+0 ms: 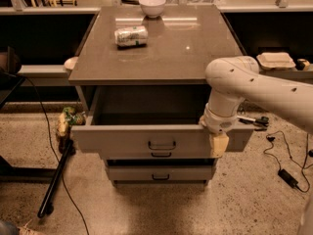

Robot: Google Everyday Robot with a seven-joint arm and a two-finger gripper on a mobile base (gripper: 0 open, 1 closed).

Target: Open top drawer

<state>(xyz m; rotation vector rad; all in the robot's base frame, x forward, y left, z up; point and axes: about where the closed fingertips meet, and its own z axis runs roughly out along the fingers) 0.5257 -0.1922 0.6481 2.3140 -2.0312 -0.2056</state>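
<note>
The top drawer [127,140] of the grey cabinet stands pulled out toward me, and its deep grey box [146,106] shows open and dark inside. Its small black pull handle [162,145] is at the middle of the front. My gripper [218,144] hangs from the white arm [230,82] against the right part of the drawer front, to the right of the handle. The wrist covers the drawer's upper right edge.
The narrower middle drawer [161,155] and the bottom drawer [156,174] sit shut below. On the cabinet top [186,53] lie a can [130,35] and a white bowl [152,6]. A black pole [56,177] lies at the left on the floor and cables [286,173] at the right.
</note>
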